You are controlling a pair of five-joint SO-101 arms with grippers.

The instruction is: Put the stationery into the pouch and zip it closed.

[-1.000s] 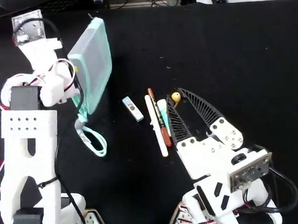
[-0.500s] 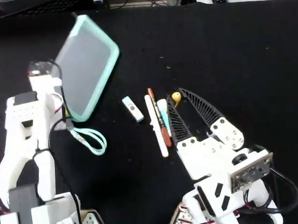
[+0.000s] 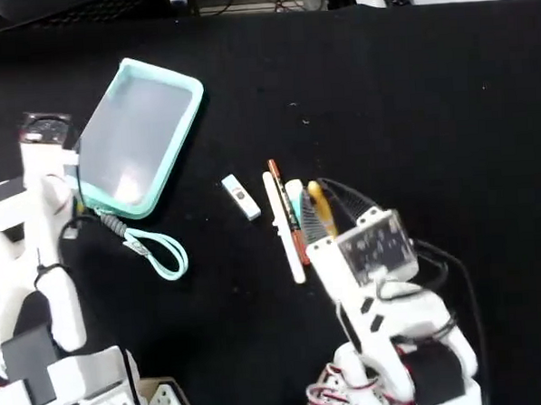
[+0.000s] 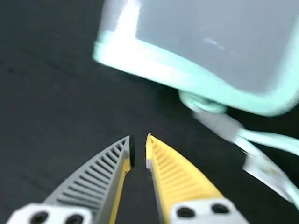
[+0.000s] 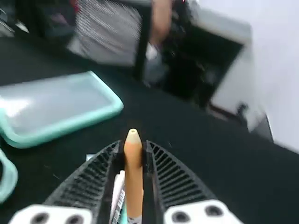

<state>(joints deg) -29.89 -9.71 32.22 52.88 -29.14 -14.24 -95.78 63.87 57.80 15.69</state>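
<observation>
Pouch (image 3: 139,146) lies flat at the bench's (image 3: 411,113) far left, left tool (image 4: 138,140) just beside its corner, pressed almost together and empty; right tool (image 5: 133,145) pinches a yellow pen (image 5: 133,165) beside the other pens (image 3: 290,221), eraser (image 3: 241,197) between pens and pouch.

We have tipped the pouch (image 3: 140,146) down from upright, so it now lies flat on the table (image 3: 429,103). Our left end effector (image 4: 138,142) has let go and drawn back beside its corner. Our right end effector (image 5: 133,151) has clamped the yellow pen (image 5: 133,161) and tilted upward.
</observation>
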